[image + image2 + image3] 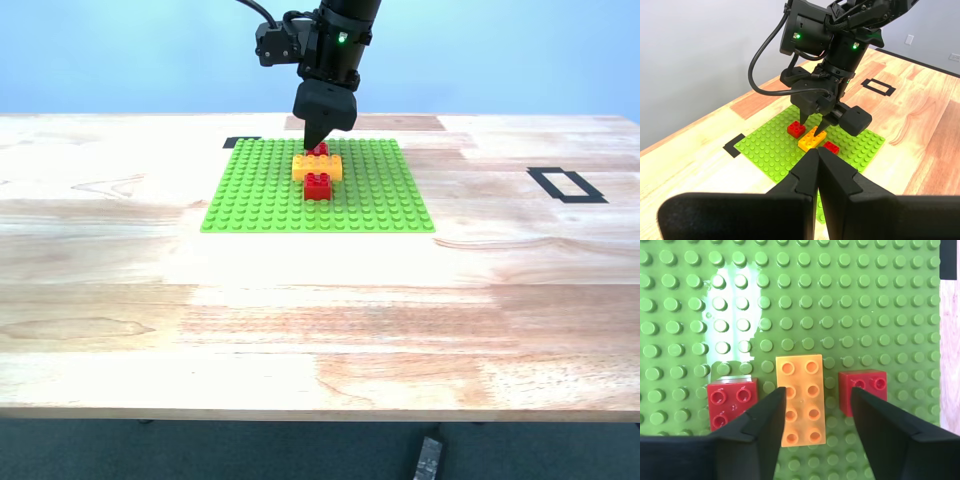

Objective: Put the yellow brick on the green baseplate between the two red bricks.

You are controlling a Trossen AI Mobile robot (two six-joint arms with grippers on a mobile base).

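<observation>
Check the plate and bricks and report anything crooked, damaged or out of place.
Nothing stands out. The yellow brick sits square on the green baseplate between the two red bricks, with stud rows lined up and no visible damage.

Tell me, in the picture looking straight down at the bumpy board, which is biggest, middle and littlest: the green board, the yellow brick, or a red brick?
1. The green baseplate, by far.
2. The yellow brick.
3. The two red bricks, which look alike in size, though my second gripper partly hides both.
</observation>
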